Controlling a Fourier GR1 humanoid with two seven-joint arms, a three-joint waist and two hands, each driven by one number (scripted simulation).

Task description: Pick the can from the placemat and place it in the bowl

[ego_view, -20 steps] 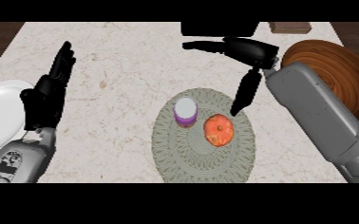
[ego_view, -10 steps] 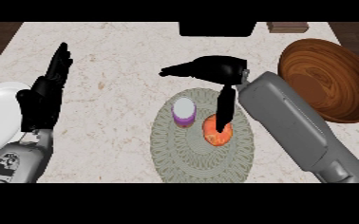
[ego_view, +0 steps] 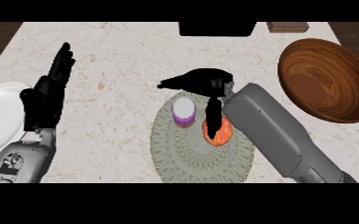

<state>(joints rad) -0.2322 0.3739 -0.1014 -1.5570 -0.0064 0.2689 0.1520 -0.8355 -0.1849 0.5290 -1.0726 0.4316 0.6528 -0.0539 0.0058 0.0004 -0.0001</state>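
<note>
A small purple can with a white top (ego_view: pixel 183 112) stands upright on a round grey woven placemat (ego_view: pixel 200 157). My right hand (ego_view: pixel 202 80) hovers just behind and right of the can, open, its fingers pointing left and its thumb hanging down beside the can without holding it. A wooden bowl (ego_view: pixel 321 78) sits at the right edge of the counter, nothing in it. My left hand (ego_view: pixel 45 96) rests open at the left edge, fingers up.
An orange round object (ego_view: pixel 221 133) lies on the placemat right of the can, partly hidden by my right thumb. A white plate (ego_view: pixel 8 109) shows at the far left edge. A dark box (ego_view: pixel 217 28) and a small brown block (ego_view: pixel 288 27) stand at the counter's back.
My right hand has moved left and forward, from near the bowl to just behind the can. The left hand, can and bowl have stayed put.
</note>
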